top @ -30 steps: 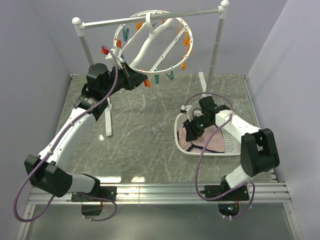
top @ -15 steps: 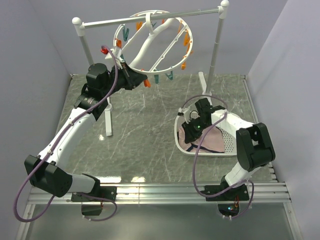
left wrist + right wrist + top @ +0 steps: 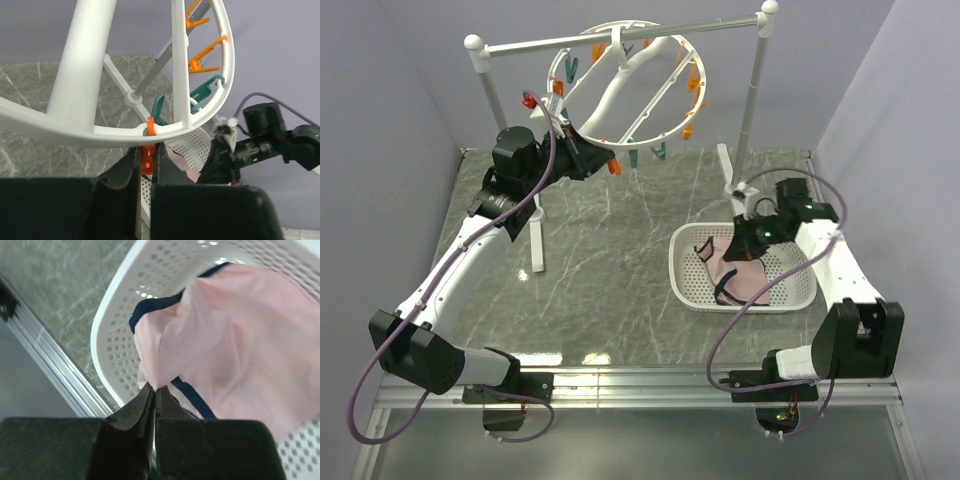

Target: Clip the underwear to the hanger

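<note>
The round white hanger [image 3: 625,85] hangs tilted from the rail, with orange and teal clips on its ring. My left gripper [image 3: 603,160] is shut on an orange clip [image 3: 147,159] at the ring's lower rim [image 3: 100,132]. The pale pink underwear [image 3: 740,272] with navy edging lies in the white basket [image 3: 688,285]. My right gripper [image 3: 748,243] is shut on a fold of the underwear [image 3: 210,340] and lifts it.
The white rail stand [image 3: 620,33] has two poles; its left pole's foot [image 3: 536,240] stands on the marble table. The right pole [image 3: 750,95] rises just behind the basket. Grey walls close in both sides.
My right arm has swung to the right and risen, and its gripper has shut on the underwear, which still lies in the basket. The left arm has stayed on the clip.
</note>
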